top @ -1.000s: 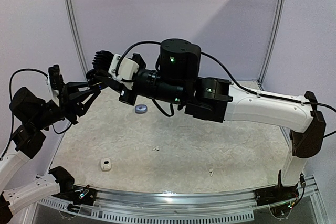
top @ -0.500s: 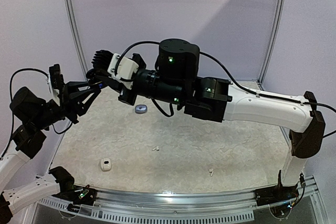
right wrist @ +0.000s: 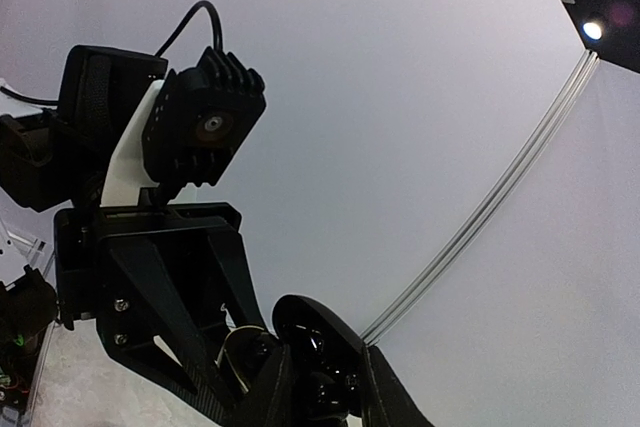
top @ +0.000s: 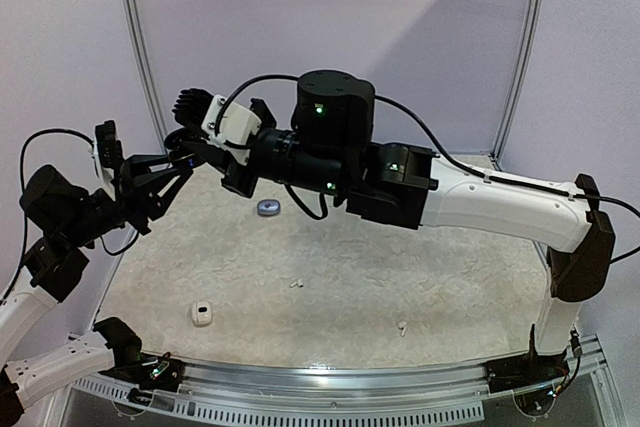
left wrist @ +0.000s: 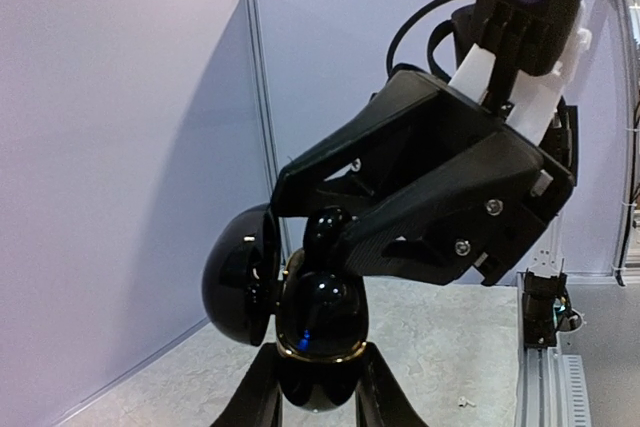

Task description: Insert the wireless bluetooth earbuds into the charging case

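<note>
The charging case (left wrist: 322, 319) and earbud (left wrist: 326, 231) are glossy black plastic; the table (top: 350, 287) looks rough, matt.

**Top external view:** the camera is looking down from high behind the near edge of the desk (top: 330, 287), taking in its whole surface from afar.

**Left wrist view:** the camera is sitting close behind the left gripper (left wrist: 320, 372), facing up and across at the right gripper (left wrist: 327, 234).

**Right wrist view:** the camera is looking roughly level toward the wall (right wrist: 400, 97).

The wrist cameras are facing each other, both framing the charging case (left wrist: 315, 322), though it is probably only the dark shape in the right wrist view.
</note>
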Available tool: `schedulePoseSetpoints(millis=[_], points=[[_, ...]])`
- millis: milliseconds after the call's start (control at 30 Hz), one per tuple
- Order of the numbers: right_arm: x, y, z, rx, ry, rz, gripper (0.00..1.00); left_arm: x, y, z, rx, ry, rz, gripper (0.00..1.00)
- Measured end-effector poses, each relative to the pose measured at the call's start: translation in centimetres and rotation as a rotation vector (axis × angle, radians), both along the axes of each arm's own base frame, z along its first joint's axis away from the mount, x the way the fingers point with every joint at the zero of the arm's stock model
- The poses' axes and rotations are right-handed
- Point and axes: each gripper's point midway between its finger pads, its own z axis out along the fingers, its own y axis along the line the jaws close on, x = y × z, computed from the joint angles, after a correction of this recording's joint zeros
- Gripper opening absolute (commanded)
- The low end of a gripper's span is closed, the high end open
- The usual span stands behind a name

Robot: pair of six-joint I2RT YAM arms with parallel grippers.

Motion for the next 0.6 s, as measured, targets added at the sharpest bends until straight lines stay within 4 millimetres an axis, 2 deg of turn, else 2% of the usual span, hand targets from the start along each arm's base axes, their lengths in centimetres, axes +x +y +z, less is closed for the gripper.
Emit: schedulePoseSetpoints(millis=[367,600], points=[[0.25,0.15,-0.23,-0.016,0.04,-0.003,0.48,0.36,0.02,-0.15,-0.033,0.073,-0.006,0.0],[0.29,0.13,-0.56,-0.019,0.078,0.013,0.69,0.6,0.09,-0.24,-0.041,0.09,0.002,0.0]])
